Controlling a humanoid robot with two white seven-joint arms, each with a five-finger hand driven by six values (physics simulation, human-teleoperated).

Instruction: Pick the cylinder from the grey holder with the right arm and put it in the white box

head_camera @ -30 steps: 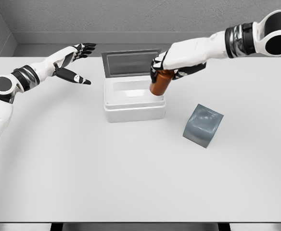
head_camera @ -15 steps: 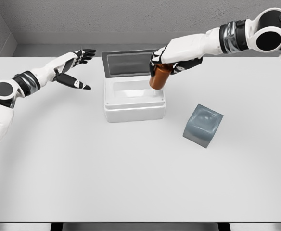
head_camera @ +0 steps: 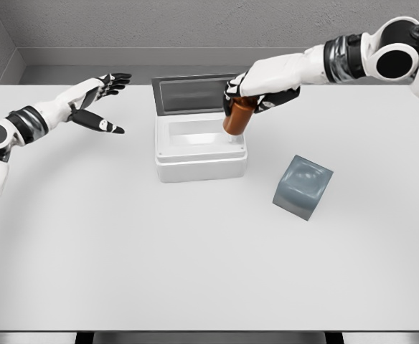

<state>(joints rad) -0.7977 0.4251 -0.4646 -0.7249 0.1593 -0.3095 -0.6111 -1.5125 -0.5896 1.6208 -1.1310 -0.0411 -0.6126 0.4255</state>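
Your right hand [head_camera: 256, 92] is curled tight around the top of the cylinder [head_camera: 237, 117] | cylinder hangs over the right rim of the white box [head_camera: 199, 161], long axis near upright, lower end tipped slightly left | grey holder [head_camera: 303, 185] sits near right on the table [head_camera: 195, 258] | your left hand [head_camera: 95, 100] is spread, holding nothing, far left.

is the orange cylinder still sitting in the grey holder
No, the right hand grips the orange cylinder above the white box, well apart from the grey holder on the table.
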